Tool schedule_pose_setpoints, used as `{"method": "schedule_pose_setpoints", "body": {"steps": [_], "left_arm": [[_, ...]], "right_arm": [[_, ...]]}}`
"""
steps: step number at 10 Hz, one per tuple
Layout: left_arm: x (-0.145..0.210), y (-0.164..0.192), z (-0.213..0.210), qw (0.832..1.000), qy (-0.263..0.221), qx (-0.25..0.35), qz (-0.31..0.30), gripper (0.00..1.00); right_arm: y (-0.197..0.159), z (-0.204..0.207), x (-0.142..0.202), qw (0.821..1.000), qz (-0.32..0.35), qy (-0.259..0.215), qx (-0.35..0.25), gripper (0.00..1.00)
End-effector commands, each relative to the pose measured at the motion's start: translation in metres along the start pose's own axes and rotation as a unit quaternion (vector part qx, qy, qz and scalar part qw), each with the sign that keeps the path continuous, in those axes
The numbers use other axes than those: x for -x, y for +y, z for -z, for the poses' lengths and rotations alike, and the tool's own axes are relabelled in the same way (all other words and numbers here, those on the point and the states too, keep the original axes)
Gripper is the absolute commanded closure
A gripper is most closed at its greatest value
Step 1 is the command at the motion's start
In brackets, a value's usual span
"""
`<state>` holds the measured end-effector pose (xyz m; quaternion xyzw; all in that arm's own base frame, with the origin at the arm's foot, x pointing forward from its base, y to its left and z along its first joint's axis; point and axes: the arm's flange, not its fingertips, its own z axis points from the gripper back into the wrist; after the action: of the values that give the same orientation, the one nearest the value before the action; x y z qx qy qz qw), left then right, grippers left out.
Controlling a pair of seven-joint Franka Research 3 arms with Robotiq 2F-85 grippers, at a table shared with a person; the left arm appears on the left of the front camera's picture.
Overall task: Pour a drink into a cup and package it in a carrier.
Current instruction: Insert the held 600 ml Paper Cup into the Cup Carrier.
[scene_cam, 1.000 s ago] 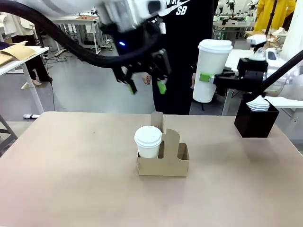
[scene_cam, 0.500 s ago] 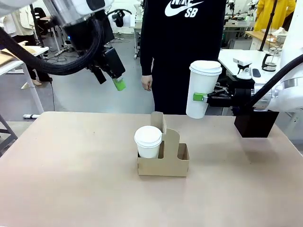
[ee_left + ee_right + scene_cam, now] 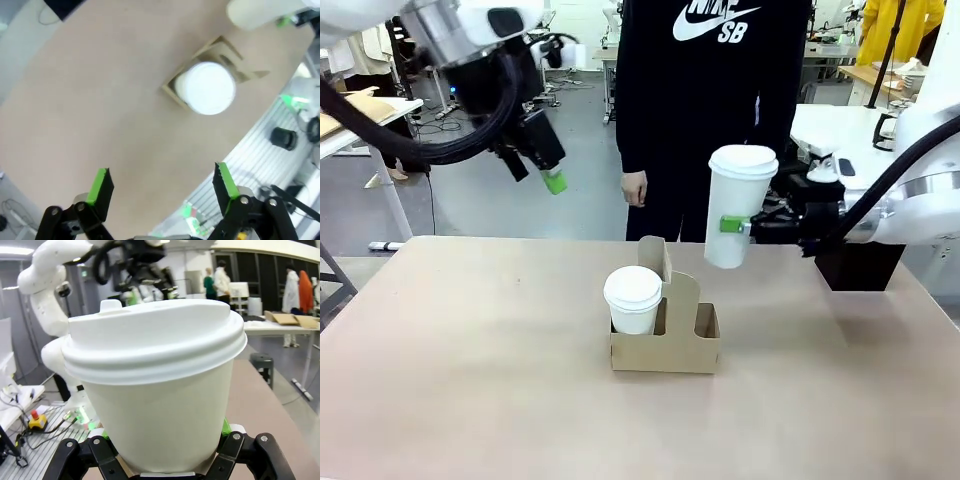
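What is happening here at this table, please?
The right gripper holds a tall white cup with a lid in the air, beside the brown carrier on the table. A shorter lidded cup already sits in one slot. The left gripper hangs open and empty, high on the left. A person stands behind.

Short cup hides the carrier slot at 9 o'clock; tall cup base masked by gripper fingers, picture blurred
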<state>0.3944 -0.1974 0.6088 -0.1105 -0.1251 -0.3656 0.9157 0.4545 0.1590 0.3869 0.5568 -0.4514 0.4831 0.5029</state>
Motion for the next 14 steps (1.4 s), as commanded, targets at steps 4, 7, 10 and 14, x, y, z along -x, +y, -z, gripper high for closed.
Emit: {"method": "schedule_pose_setpoints", "body": {"steps": [4, 7, 10, 14], "left_arm": [[0.052, 0.050, 0.012, 0.998, -0.045, 0.027, 0.019, 0.00], [0.058, 0.058, 0.026, 0.998, -0.037, 0.020, 0.042, 0.00], [0.054, 0.058, 0.024, 0.999, -0.028, 0.015, 0.027, 0.00], [0.054, 0.058, 0.024, 0.999, -0.028, 0.015, 0.027, 0.00]], "right_arm": [[-0.026, 0.025, 0.037, 0.995, -0.013, -0.013, -0.103, 0.20], [-0.035, 0.038, 0.065, 0.991, 0.008, -0.004, -0.135, 0.20], [-0.031, 0.039, 0.079, 0.987, 0.030, 0.003, -0.156, 0.20], [-0.025, 0.032, 0.105, 0.985, 0.048, 0.020, -0.165, 0.20]]}}
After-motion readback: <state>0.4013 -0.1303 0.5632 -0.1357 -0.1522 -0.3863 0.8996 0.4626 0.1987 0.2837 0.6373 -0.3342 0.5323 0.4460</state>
